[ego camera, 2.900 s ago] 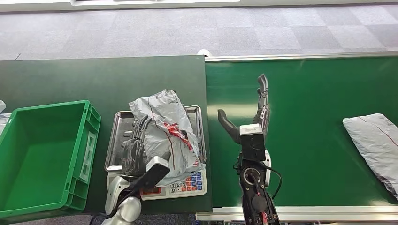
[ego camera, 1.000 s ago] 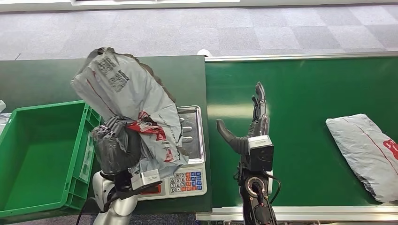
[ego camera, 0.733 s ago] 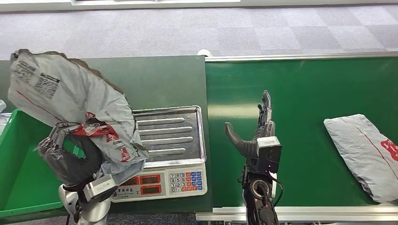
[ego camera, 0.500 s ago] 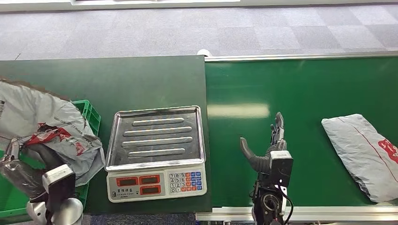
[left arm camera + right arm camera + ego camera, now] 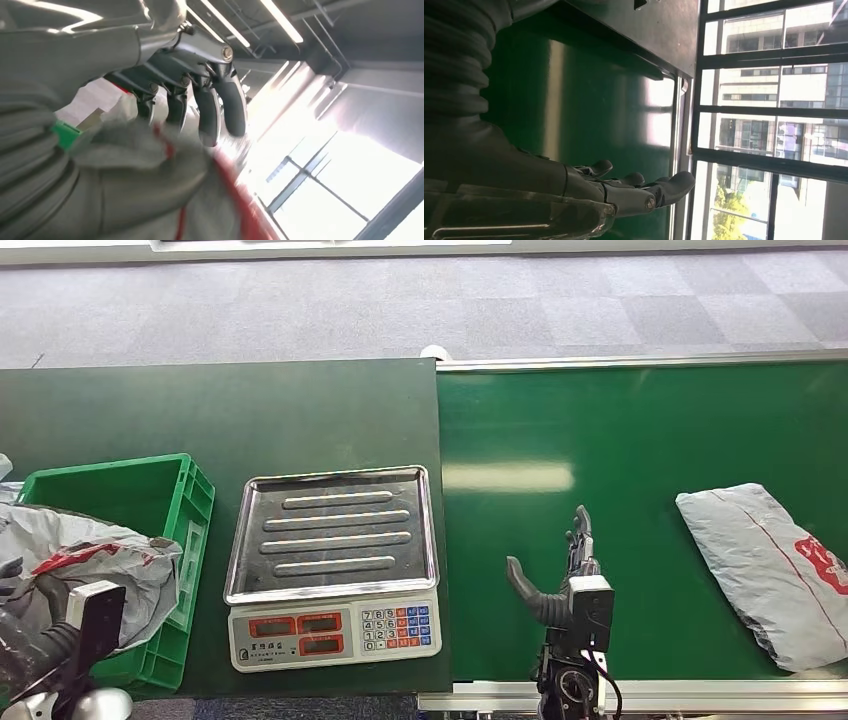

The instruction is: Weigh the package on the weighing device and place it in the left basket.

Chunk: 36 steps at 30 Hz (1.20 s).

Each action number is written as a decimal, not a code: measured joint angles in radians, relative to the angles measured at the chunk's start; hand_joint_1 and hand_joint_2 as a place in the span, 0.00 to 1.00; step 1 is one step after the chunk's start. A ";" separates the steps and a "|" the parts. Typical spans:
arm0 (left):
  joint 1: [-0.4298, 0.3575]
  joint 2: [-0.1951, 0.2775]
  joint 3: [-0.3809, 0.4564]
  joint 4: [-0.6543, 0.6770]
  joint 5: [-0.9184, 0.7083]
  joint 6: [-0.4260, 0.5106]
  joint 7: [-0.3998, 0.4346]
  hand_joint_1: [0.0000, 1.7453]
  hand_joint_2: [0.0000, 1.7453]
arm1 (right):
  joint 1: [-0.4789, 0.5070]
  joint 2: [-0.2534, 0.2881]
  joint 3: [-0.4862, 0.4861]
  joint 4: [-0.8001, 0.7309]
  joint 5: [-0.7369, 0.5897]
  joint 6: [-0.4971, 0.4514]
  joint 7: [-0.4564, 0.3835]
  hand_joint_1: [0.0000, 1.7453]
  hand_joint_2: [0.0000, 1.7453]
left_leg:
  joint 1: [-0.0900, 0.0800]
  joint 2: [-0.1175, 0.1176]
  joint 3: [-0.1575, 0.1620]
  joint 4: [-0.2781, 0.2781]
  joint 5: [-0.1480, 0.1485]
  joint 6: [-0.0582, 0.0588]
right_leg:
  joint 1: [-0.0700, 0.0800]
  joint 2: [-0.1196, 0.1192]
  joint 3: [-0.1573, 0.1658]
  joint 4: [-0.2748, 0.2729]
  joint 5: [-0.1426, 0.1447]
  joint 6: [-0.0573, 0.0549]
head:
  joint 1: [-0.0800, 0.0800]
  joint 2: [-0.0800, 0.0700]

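Grey crinkled plastic mailer package (image 5: 95, 558) with red print lies inside the green plastic basket (image 5: 185, 502), where your left hand (image 5: 195, 95) is letting go of it, fingers (image 5: 231, 107) open. Your right hand (image 5: 560, 575) hovers over the green conveyor belt (image 5: 640, 440), fingers spread, holding nothing.

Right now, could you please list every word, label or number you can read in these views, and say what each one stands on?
"7 8 9", "4 5 6", "1 2 3": digits on the white keys of the scale, just legible.
Red display windows and small print on the scale's front: too small to read.
Red marking on the grey package by the left hand: blurred.
Red print on the second package on the belt: unreadable.
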 joint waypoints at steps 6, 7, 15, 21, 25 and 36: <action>-0.014 -0.019 0.044 0.006 0.082 0.000 -0.075 0.00 1.00 | -0.008 0.000 0.000 0.020 -0.004 -0.004 0.000 0.00 1.00 | 0.000 0.000 0.000 0.000 0.000 0.000 | 0.000 0.000 0.000 0.000 0.000 0.000 | 0.000 0.000; -0.014 -0.021 0.046 0.006 0.091 0.000 -0.083 0.00 1.00 | -0.009 0.000 0.000 0.023 -0.004 -0.004 0.000 0.00 1.00 | 0.000 0.000 0.000 0.000 0.000 0.000 | 0.000 0.000 0.000 0.000 0.000 0.000 | 0.000 0.000; -0.015 -0.031 0.060 0.005 0.104 0.000 -0.095 0.00 1.00 | -0.013 0.000 -0.001 0.036 -0.005 -0.006 0.000 0.00 1.00 | 0.000 0.000 0.000 0.000 0.000 0.000 | 0.000 0.000 0.000 0.000 0.000 0.000 | 0.000 0.000; 0.006 -0.032 0.025 -0.011 0.348 -0.002 -0.179 0.00 1.00 | -0.016 0.000 -0.001 0.045 -0.008 -0.013 0.000 0.00 1.00 | 0.000 0.000 0.000 0.000 0.000 0.000 | 0.000 0.000 0.000 0.000 0.000 0.000 | 0.000 0.000; 0.086 -0.013 -0.119 -0.097 0.600 -0.051 -0.241 0.00 1.00 | -0.019 -0.001 -0.004 0.056 -0.018 -0.017 -0.005 0.00 1.00 | 0.000 0.000 0.000 0.000 0.000 0.000 | 0.000 0.000 -0.001 0.000 0.000 0.000 | 0.000 0.000; 0.309 0.083 -0.617 -0.230 0.723 -0.319 -0.248 0.00 1.00 | 0.030 -0.020 -0.005 0.030 0.039 -0.068 -0.035 0.00 1.00 | 0.000 0.000 0.000 0.000 -0.001 0.000 | -0.001 0.000 0.000 0.000 -0.001 0.001 | 0.000 0.000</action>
